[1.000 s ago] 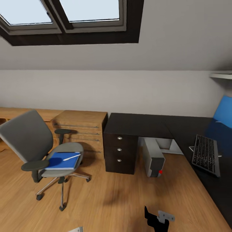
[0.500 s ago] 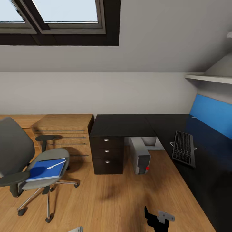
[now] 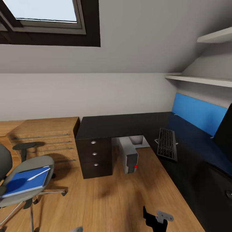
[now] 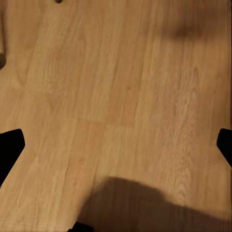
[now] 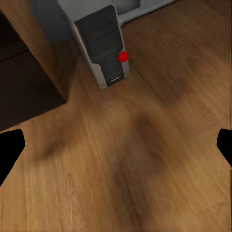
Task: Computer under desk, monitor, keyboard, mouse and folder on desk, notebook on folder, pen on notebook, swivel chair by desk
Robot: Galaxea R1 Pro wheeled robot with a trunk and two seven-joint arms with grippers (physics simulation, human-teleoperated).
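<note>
At far left the swivel chair (image 3: 30, 167) stood on the wooden floor (image 3: 106, 199), its seat carrying the folder (image 3: 24, 181) with the pen (image 3: 38, 174) lying on top. Beside it stood a wooden chest of drawers (image 3: 45, 137), then the desk (image 3: 129, 124); the computer (image 3: 129, 158) sat on the floor under it. Farther right the keyboard (image 3: 167, 144) lay on the desk, the monitor (image 3: 224, 130) at the edge. The left gripper (image 4: 116, 145) and right gripper (image 5: 116, 145) both hung spread wide, empty, above the floor.

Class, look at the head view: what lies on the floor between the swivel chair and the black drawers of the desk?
Bare wooden floor lies between the swivel chair and the desk drawers.
</note>
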